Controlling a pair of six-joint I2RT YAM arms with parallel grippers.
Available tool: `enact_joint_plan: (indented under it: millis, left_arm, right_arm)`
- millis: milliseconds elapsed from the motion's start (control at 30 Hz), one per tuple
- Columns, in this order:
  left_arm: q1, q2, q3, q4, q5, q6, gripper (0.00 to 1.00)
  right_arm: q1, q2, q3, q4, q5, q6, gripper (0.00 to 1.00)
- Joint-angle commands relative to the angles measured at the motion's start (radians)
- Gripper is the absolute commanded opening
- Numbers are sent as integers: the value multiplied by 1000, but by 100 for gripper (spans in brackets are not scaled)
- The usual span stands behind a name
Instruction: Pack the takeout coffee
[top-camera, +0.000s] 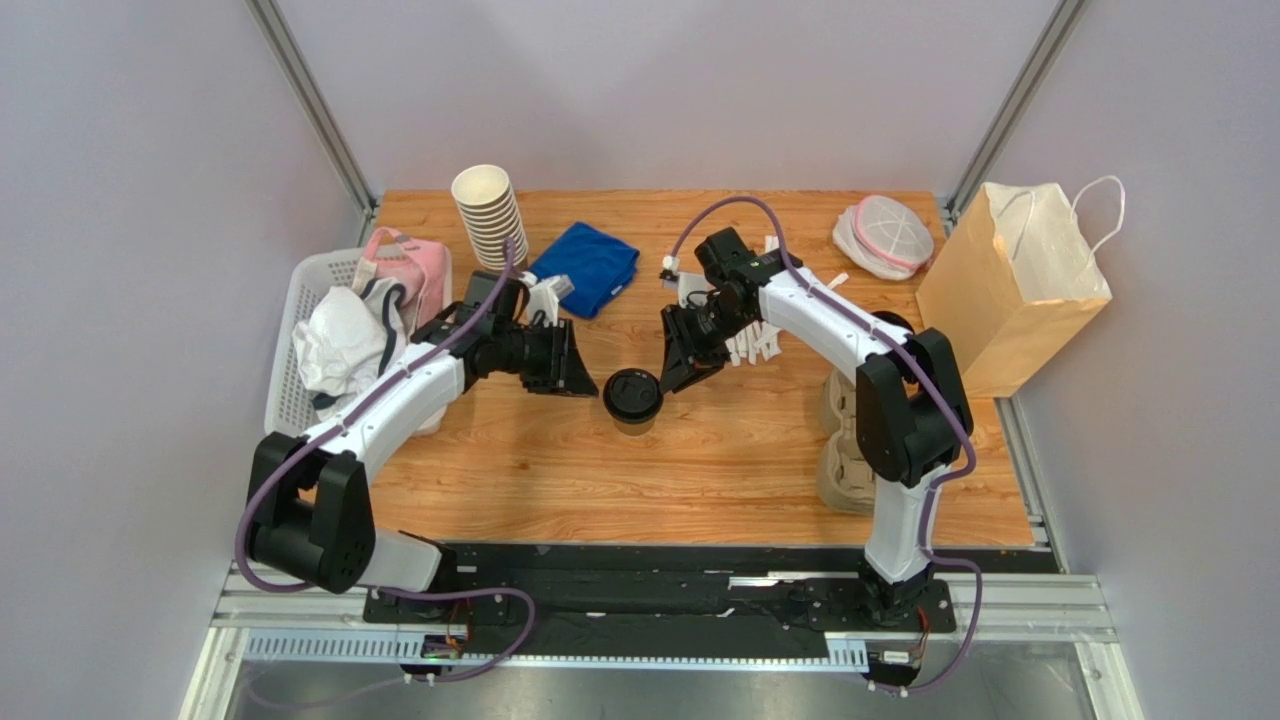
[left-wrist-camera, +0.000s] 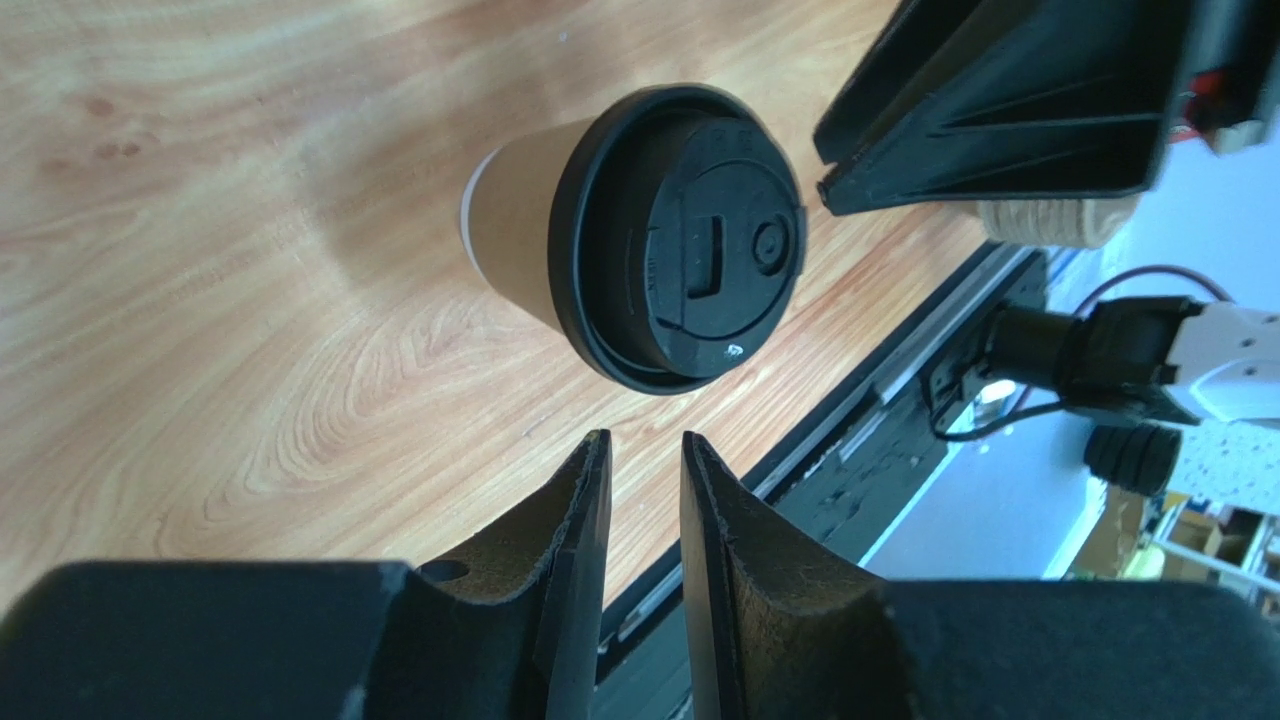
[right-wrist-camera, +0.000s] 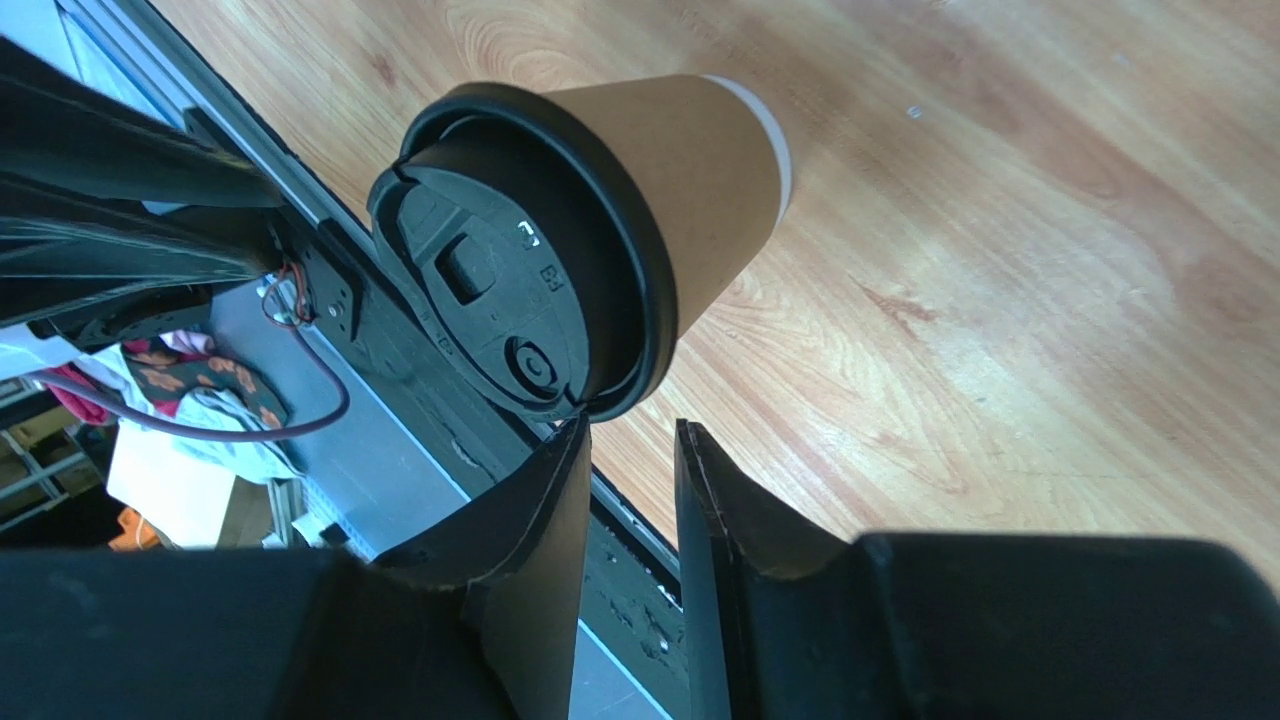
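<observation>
Standing upright near the middle of the table (top-camera: 496, 465), the takeout coffee (top-camera: 633, 399) is free; neither hand holds it. The left hand (left-wrist-camera: 645, 440) and the right hand (right-wrist-camera: 631, 431) point at it from either side, each with its two fingers only a narrow slit apart and nothing between them. The paper wall is probably light and thin, so a hard squeeze would dent it, and the black lid (left-wrist-camera: 684, 240) may pop off. I would take it around the kraft body, just below the lid rim, gently and upright, since it could hold liquid.
</observation>
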Motion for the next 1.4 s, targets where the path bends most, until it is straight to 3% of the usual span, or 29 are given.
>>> enact_joint_plan:
  millis: [0,700,1367]
  left_arm:
    - [-37,43,55,-50,-57,47,32]
    - [-50,169,112,6,-106,35,31]
    - [-50,156,116,49,-97,13,30]
  right_arm:
    - [10,-22,-5,2,40,1,30]
    - [36,12,-6,20,21,16,29]
    - [40,61,9,23,35,18,24]
